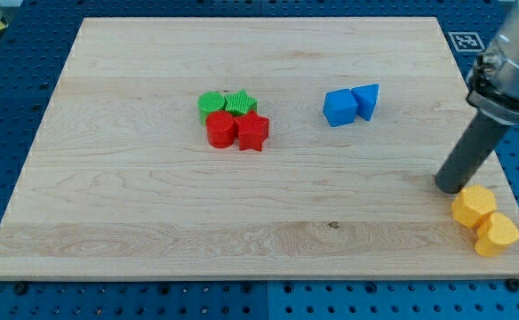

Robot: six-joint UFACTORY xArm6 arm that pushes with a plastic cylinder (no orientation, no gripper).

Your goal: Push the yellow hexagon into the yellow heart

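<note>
The yellow hexagon (pixel 473 206) lies near the board's lower right corner. It touches the yellow heart (pixel 497 235), which sits just below and right of it at the board's edge. My tip (pixel 451 186) stands on the board right at the hexagon's upper left side. The dark rod rises from it toward the view's upper right.
A blue block (pixel 339 108) and a blue triangular block (pixel 366 100) touch each other right of centre. Two green blocks (pixel 211 103) (pixel 240 102), a red cylinder (pixel 221 130) and a red star (pixel 253 132) cluster left of centre. The wooden board (pixel 153 222) ends just right of the yellow blocks.
</note>
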